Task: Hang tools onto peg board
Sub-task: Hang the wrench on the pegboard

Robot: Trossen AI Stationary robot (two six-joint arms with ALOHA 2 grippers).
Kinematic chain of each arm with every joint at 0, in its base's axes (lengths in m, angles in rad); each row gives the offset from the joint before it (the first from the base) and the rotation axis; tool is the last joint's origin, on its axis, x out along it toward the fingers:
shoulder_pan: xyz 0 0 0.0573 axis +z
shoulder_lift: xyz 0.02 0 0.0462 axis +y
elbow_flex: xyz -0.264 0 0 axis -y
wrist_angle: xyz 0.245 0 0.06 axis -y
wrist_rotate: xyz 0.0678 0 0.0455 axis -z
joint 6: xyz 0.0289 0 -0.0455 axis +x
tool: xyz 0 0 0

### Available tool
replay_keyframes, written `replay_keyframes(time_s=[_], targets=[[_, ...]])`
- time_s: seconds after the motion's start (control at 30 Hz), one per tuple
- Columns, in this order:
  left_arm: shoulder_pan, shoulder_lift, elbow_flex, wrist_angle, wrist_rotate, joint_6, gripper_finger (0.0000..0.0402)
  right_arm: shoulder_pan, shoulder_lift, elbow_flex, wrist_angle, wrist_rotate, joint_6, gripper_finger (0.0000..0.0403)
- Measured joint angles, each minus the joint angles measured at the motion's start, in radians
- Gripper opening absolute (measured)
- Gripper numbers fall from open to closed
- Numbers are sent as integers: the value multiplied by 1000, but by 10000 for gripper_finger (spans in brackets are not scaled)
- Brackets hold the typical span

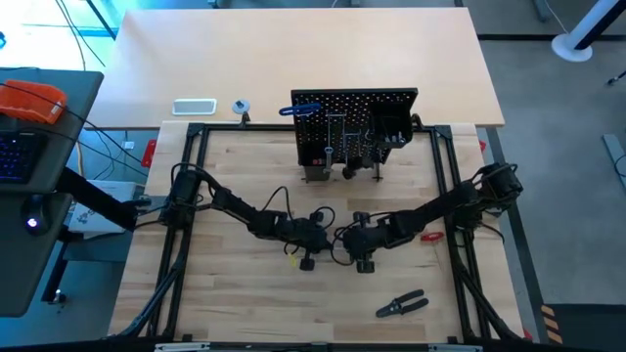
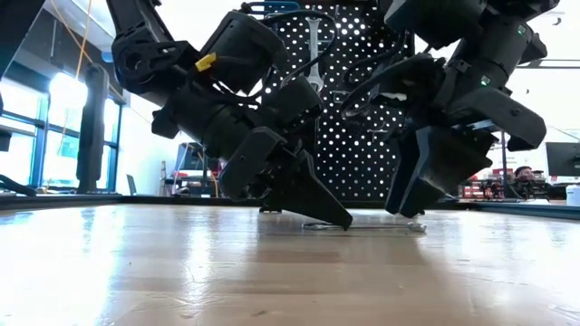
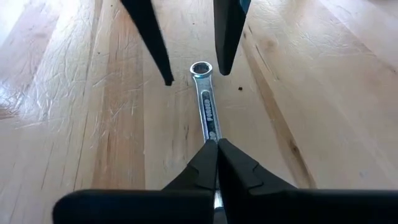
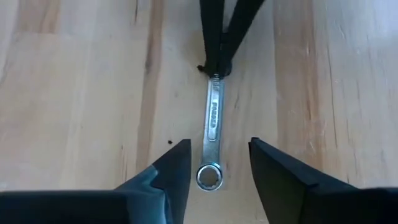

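A silver wrench (image 3: 207, 106) lies flat on the wooden table at mid-table, in front of the peg board (image 1: 355, 127). My left gripper (image 3: 217, 143) is shut on the shaft, away from the ring end. My right gripper (image 4: 219, 148) faces it from the other side. It is open, with a finger on either side of the ring end (image 4: 209, 176), touching nothing. In the low view the left gripper (image 2: 343, 220) slants down onto the wrench (image 2: 385, 226), and the right gripper (image 2: 419, 204) hangs just above it. My left gripper's fingertips (image 3: 208, 155) are closed over the wrench's shaft (image 3: 212, 132), toward the end opposite the ring. They slant down from the table's left side and lie along the shaft. The tips hide the place of contact. The wrench lies flat on the table.
Black-handled pliers (image 1: 401, 305) lie near the front right and a red-handled hex key lies right of the right gripper. A blue-handled key (image 1: 303, 110) and other tools hang on the peg board. A white tray (image 1: 194, 106) and a tape roll (image 1: 241, 106) sit behind, at left.
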Motion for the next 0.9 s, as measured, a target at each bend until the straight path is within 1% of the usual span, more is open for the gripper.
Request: replay_keyframes(time_s=[0.17,0.27,0.4,0.6,0.67,0.73,0.9], targets=[[-1,1,-2,15,-1,1,0,0,-1,-53,43,-1,42,164],[-2,2,-2,20,0,1,1,5,-1,-90,112,-6,61,154],[-2,2,-3,28,2,1,1,18,9,-101,147,12,53,120],[-2,2,-3,39,6,6,1,20,57,-97,173,8,37,37],[-2,2,-3,39,6,6,1,20,63,-96,175,10,37,15],[-3,2,-3,38,6,5,1,26,63,-95,178,21,32,6],[-5,-3,-2,42,3,15,1,37,38,-96,167,39,18,1]])
